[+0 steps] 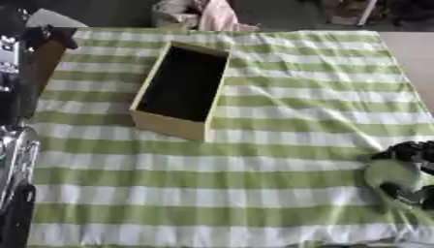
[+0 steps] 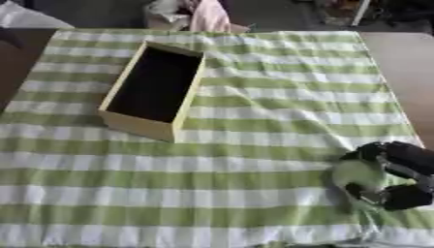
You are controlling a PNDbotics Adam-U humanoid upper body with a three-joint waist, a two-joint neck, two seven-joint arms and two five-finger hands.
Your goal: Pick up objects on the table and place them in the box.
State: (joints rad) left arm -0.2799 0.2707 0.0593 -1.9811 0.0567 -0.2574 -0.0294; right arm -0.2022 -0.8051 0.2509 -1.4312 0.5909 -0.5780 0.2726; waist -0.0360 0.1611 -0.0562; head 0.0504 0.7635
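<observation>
Curling round a pale green object (image 2: 360,175), right hand (image 2: 400,175) sits well apart from box (image 2: 138,123).

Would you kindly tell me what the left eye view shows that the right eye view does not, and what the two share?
Only the left eye view shows the robot's left arm, black and silver, down its left edge; its hand is visible near the top. Only the right eye view shows the right hand nearly whole, its fingers curled around a pale green round object; the left eye view cuts that hand at the edge. Both show the open yellow box with its dark inside on the green-and-white striped cloth.
</observation>
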